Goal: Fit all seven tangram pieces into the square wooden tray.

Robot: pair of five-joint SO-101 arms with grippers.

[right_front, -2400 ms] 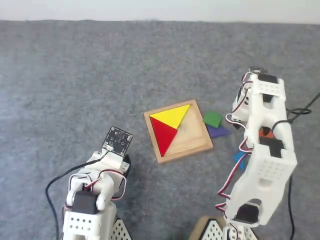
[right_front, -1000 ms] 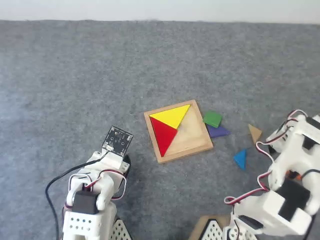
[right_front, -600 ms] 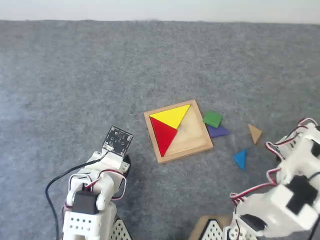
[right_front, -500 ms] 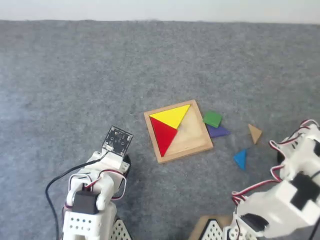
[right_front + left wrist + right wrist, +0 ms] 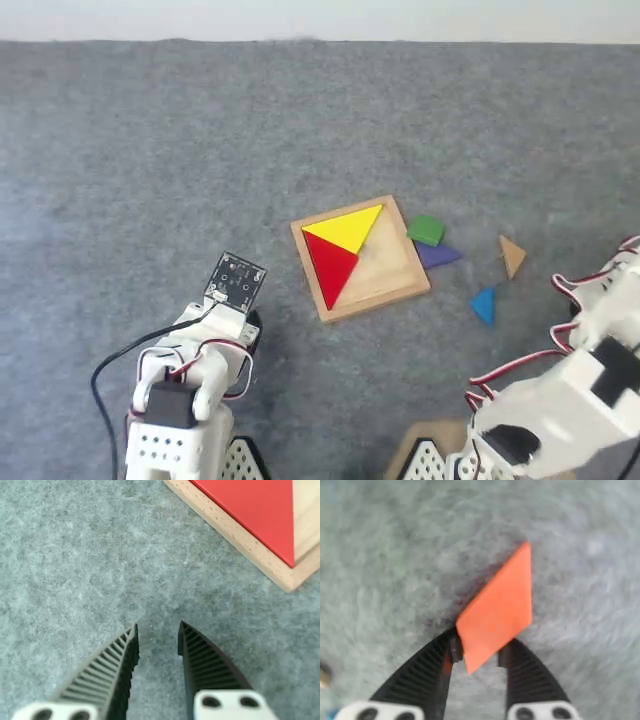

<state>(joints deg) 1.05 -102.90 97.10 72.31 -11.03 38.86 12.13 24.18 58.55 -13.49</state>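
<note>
The square wooden tray (image 5: 412, 283) lies mid-table with a yellow triangle (image 5: 345, 228) and a red triangle (image 5: 330, 268) in it. Loose on the carpet to its right are a green square (image 5: 426, 229), a purple piece (image 5: 438, 255), a tan triangle (image 5: 512, 255) and a blue triangle (image 5: 484, 305). My right gripper (image 5: 477, 650) is shut on one end of an orange piece (image 5: 497, 610), held just above the carpet. The right arm (image 5: 590, 390) is at the table's right edge. My left gripper (image 5: 157, 635) is open with a narrow gap, empty, low over the carpet near the tray's corner (image 5: 280, 575).
Grey carpet (image 5: 150, 150) covers the whole table, with wide free room at the left and back. The left arm (image 5: 190, 385) stands at the front left, with its wrist camera board (image 5: 236, 279) towards the tray.
The right arm has swung from over the loose pieces back to the right edge, uncovering the tan and blue triangles. Tray and loose pieces have shifted slightly. The left arm is still.
</note>
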